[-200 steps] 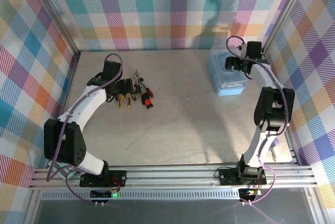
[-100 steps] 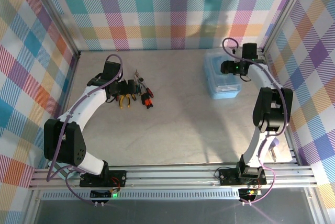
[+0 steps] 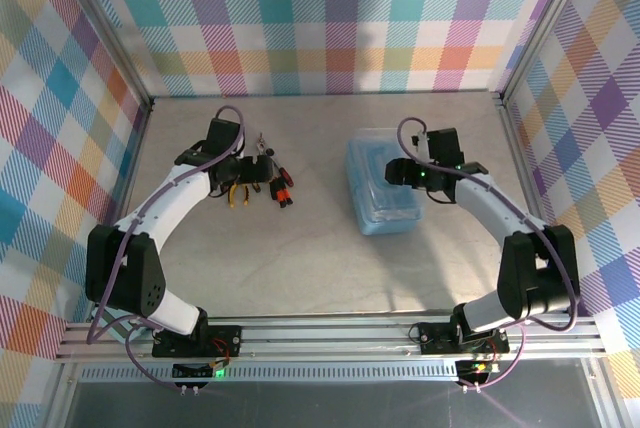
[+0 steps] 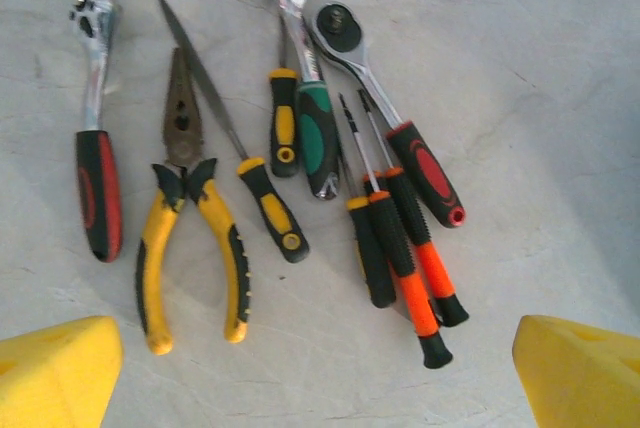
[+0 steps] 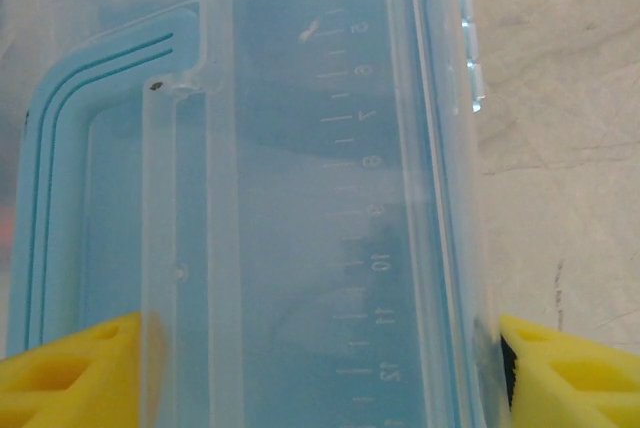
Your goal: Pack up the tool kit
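Note:
The tool kit's light-blue case with its clear lid shut lies mid-table. My right gripper is shut on it; in the right wrist view one yellow fingertip is at the right long side of the case, the other in the recess of its lid. The loose tools lie in a bunch at the left. My left gripper hovers open over them, nothing between its fingers. Below it are yellow-handled pliers, a red-handled ratchet, a green-handled ratchet, another ratchet, yellow-black screwdrivers and orange-black screwdrivers.
Checkered walls close in the grey table at the back and both sides. The aluminium rail with both arm bases runs along the near edge. Bare tabletop lies between the tools and the case.
My right gripper closed on the case at the back right corner and has carried it left and nearer, to mid-table. The left gripper shifted slightly right over the tools, staying open.

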`<control>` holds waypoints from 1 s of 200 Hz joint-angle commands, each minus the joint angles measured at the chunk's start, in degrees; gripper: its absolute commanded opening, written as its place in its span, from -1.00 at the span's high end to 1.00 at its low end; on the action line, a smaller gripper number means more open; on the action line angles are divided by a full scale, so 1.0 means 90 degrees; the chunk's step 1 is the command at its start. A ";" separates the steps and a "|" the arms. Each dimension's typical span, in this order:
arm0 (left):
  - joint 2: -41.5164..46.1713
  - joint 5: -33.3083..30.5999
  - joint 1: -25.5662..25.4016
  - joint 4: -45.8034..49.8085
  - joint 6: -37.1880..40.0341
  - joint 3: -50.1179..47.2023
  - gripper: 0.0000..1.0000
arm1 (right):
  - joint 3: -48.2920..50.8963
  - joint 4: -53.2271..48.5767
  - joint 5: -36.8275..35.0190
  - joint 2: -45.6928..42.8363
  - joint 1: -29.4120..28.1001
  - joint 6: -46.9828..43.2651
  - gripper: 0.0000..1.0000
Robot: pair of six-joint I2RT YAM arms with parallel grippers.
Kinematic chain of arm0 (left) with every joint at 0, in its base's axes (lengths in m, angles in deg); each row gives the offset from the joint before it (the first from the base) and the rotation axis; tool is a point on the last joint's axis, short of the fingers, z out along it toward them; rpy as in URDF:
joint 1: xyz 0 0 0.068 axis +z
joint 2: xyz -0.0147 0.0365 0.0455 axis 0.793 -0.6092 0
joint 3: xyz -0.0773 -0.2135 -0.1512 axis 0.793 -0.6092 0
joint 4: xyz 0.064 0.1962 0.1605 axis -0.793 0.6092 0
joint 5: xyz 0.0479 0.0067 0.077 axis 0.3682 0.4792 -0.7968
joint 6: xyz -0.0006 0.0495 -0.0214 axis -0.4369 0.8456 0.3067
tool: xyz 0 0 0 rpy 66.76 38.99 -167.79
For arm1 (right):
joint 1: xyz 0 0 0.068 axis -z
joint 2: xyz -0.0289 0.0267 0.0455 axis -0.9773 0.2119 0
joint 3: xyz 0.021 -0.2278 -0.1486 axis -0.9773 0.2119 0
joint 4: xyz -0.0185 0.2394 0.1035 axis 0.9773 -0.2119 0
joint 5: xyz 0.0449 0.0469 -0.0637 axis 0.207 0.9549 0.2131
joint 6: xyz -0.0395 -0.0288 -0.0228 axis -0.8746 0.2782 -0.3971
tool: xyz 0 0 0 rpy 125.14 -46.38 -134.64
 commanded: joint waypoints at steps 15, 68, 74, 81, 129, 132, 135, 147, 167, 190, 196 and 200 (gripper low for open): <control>-0.0127 0.0224 -0.0195 -0.0062 -0.0124 0.0159 -0.99 | 0.1136 0.1256 0.2136 0.0253 -0.0048 0.1632 -0.12; -0.0061 0.0252 -0.0379 -0.0062 -0.0144 0.0166 -0.99 | 0.2144 0.4963 0.3217 0.1423 -0.0039 0.3305 -0.14; -0.0051 0.0245 -0.0391 -0.0062 -0.0144 0.0156 -0.99 | 0.2204 0.5286 0.3243 0.1582 -0.0040 0.3435 -0.14; -0.0035 0.0244 -0.0402 -0.0062 -0.0144 0.0136 -0.99 | 0.2265 0.5581 0.3272 0.1755 -0.0040 0.3597 -0.14; 0.0029 0.0196 -0.0432 -0.0062 -0.0134 0.0031 -0.99 | 0.2641 0.6329 0.2782 0.1907 -0.0040 0.3863 -0.32; 0.0028 0.0196 -0.0433 -0.0069 -0.0125 0.0029 -0.99 | 0.2658 0.6273 0.2734 0.1862 -0.0040 0.3836 -0.34; 0.0028 0.0196 -0.0433 -0.0071 -0.0124 0.0020 -0.99 | 0.2663 0.6208 0.2688 0.1814 -0.0040 0.3807 -0.35; 0.0005 0.0214 -0.0437 -0.0098 -0.0124 0.0004 -0.99 | 0.2671 0.5977 0.2513 0.1603 -0.0040 0.3649 -0.40; -0.0039 0.0253 -0.0442 -0.0135 -0.0134 -0.0011 -0.99 | 0.2662 0.5342 0.2282 0.1263 -0.0030 0.3417 -0.47; -0.0079 0.0272 -0.0452 -0.0159 -0.0140 -0.0035 -0.99 | 0.2605 0.4864 0.2173 0.0965 -0.0031 0.3165 -0.56; -0.0088 0.0279 -0.0452 -0.0159 -0.0143 -0.0040 -0.99 | 0.2588 0.4783 0.2179 0.0918 -0.0028 0.3114 -0.57; -0.0088 0.0284 -0.0452 -0.0159 -0.0144 -0.0040 -0.99 | 0.2577 0.4742 0.2179 0.0892 -0.0020 0.3091 -0.58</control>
